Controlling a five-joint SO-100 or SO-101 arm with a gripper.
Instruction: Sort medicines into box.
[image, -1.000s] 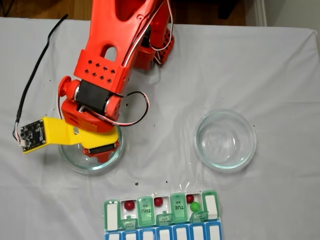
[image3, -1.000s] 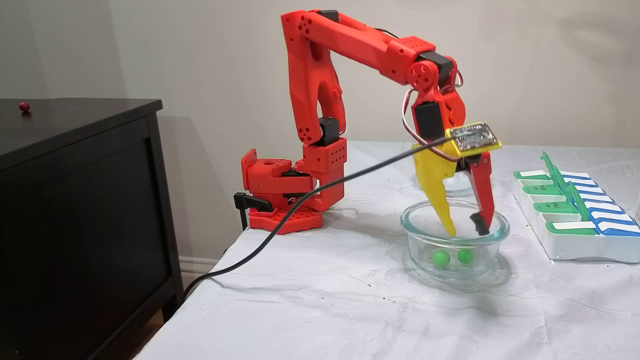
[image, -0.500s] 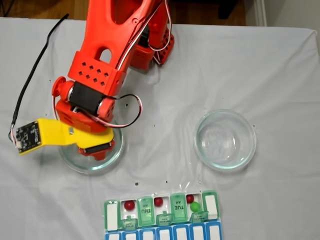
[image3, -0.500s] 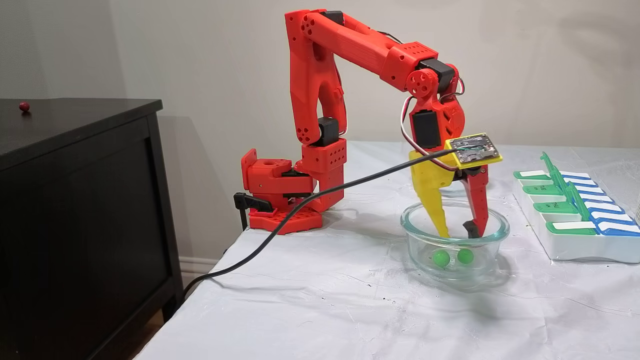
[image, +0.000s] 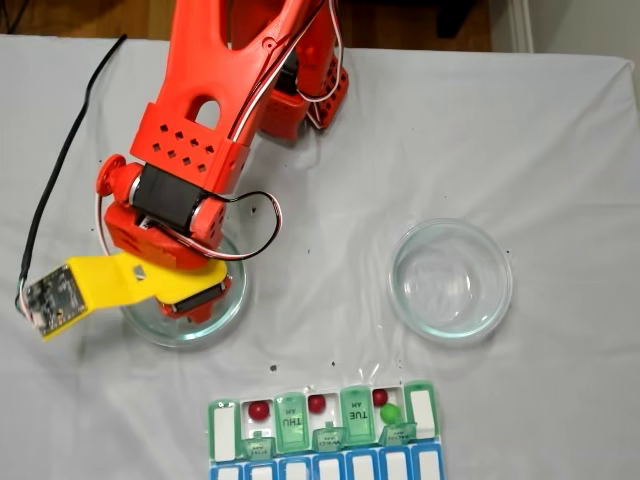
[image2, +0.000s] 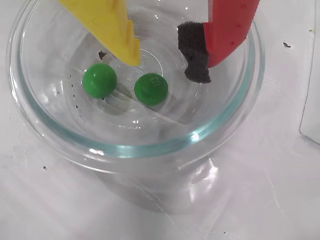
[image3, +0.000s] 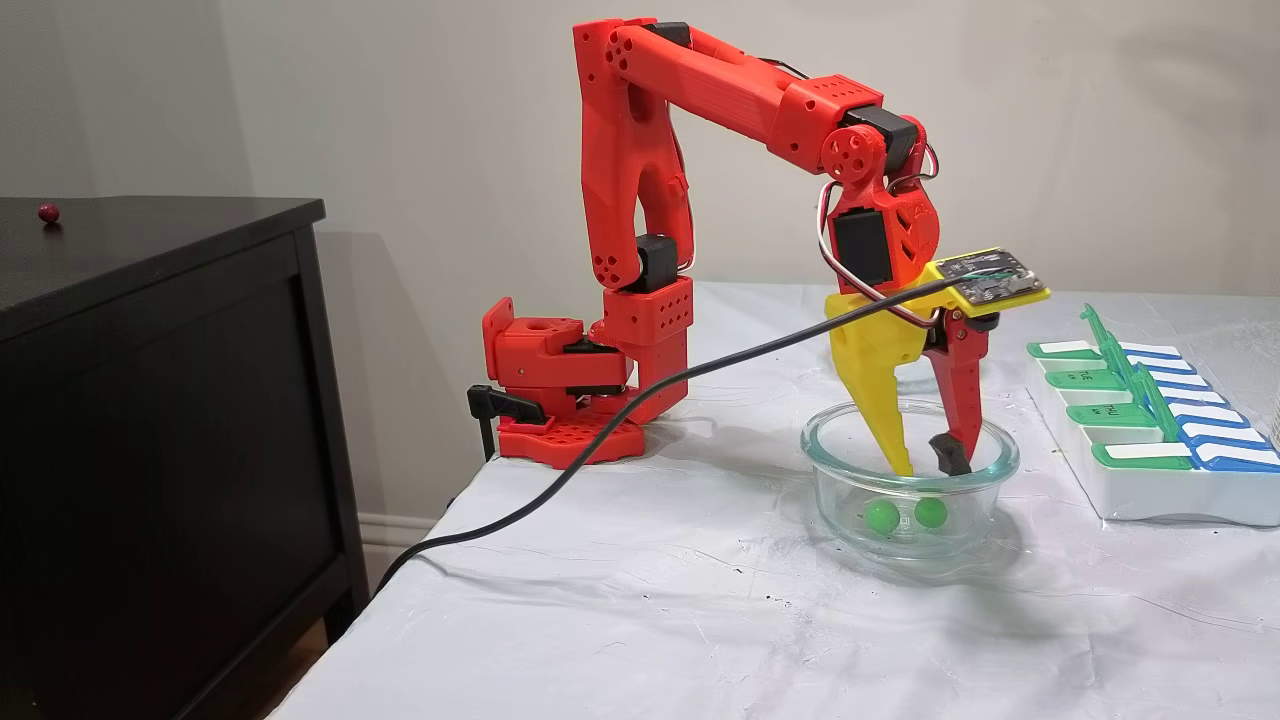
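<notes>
Two bright green pills (image2: 99, 80) (image2: 151, 89) lie side by side on the floor of a round clear glass dish (image2: 150, 149). My gripper (image2: 165, 65) hangs open inside the dish's rim, its yellow finger (image2: 120, 35) and black-padded red finger (image2: 225, 30) just above the pills, touching neither. The side fixed view shows the same: gripper (image3: 928, 466) over the pills (image3: 882, 516) (image3: 931, 512). The pill organizer (image: 225, 432) sits at the near table edge with three dark red pills (image: 259, 409) (image: 317, 403) (image: 380, 397) and one green pill (image: 390, 413) in open compartments.
A second, empty glass dish (image: 450, 280) stands to the right in the top fixed view. The organizer (image3: 1150, 440) lies right of the dish (image3: 830, 480). A black cable (image3: 600, 410) trails off the table. A dark ball (image3: 47, 212) rests on a black cabinet (image3: 150, 400).
The wrist has rolled, swinging the yellow camera mount outward. The open fingertips stay above the two green pills, which have not moved.
</notes>
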